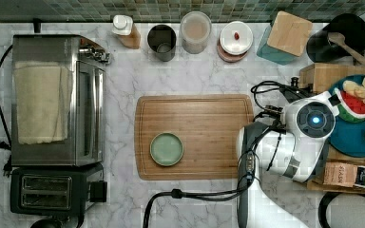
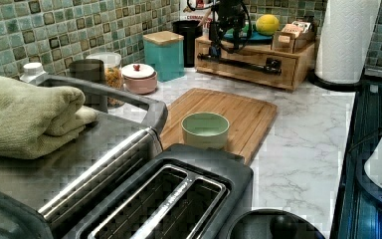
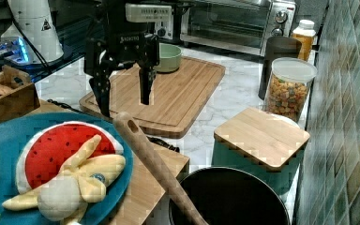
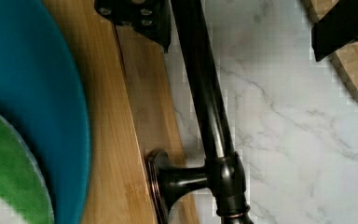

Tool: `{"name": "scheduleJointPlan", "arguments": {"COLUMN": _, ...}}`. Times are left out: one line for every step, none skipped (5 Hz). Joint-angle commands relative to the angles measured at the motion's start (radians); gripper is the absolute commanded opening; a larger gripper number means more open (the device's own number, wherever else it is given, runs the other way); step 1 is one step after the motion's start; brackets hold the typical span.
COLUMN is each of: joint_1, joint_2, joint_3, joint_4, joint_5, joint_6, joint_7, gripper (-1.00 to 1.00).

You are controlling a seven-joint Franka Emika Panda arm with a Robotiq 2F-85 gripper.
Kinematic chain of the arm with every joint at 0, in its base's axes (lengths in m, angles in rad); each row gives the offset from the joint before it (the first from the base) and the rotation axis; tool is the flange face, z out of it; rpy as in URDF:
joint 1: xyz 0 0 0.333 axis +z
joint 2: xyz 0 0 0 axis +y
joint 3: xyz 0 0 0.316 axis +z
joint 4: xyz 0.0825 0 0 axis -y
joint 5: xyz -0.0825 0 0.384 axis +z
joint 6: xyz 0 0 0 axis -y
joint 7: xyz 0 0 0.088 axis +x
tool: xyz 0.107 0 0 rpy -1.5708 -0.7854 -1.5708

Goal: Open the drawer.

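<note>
**Hand spread over the drawer's bar handle**

The hand (image 3: 124,96) hangs with its two black fingers (image 3: 146,84) pointing down and set apart. In the wrist view one finger sits over the wooden drawer front and the other (image 4: 342,25) over the marble, with the black bar handle (image 4: 205,102) running between them; neither finger visibly touches it.

The drawer (image 2: 251,67) is a shallow, wide light-wood unit at the far end of the bench (image 2: 303,144) in the left view, pushed in, its front facing the cutting board. Its long axis and the handle (image 2: 238,63) run along the front, from the left view's left to right. One handle post (image 4: 177,179) stands out from the wood in the wrist view.

A teal plate (image 3: 9,131) with toy fruit sits on top of the drawer unit. The grooved cutting board (image 1: 195,135) lies just beside it on the bench, carrying a green bowl (image 1: 167,149). A wooden-lidded teal box (image 1: 285,37) stands near the tiled wall, and a toaster oven (image 1: 57,99) stands well apart at the top view's left.
</note>
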Motion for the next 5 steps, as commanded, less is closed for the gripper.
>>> {"name": "scheduleJointPlan", "arguments": {"joint_1": -0.049, "joint_2": 0.097, "joint_3": -0.005, "joint_4": 0.016, "joint_5": 0.021, "joint_6": 0.056, "joint_7": -0.111, "gripper": 1.0}}
{"name": "scheduleJointPlan", "arguments": {"joint_1": -0.038, "joint_2": 0.1, "joint_3": 0.005, "joint_4": 0.003, "joint_5": 0.023, "joint_6": 0.07, "joint_7": -0.074, "gripper": 1.0}}
{"name": "scheduleJointPlan", "arguments": {"joint_1": -0.034, "joint_2": 0.116, "joint_3": 0.019, "joint_4": 0.02, "joint_5": 0.028, "joint_6": 0.063, "joint_7": -0.078, "gripper": 1.0}}
{"name": "scheduleJointPlan", "arguments": {"joint_1": -0.042, "joint_2": 0.116, "joint_3": 0.053, "joint_4": 0.026, "joint_5": 0.044, "joint_6": 0.071, "joint_7": -0.136, "gripper": 1.0}}
{"name": "scheduleJointPlan", "arguments": {"joint_1": -0.076, "joint_2": 0.115, "joint_3": 0.147, "joint_4": 0.03, "joint_5": 0.118, "joint_6": 0.058, "joint_7": -0.295, "gripper": 1.0}}
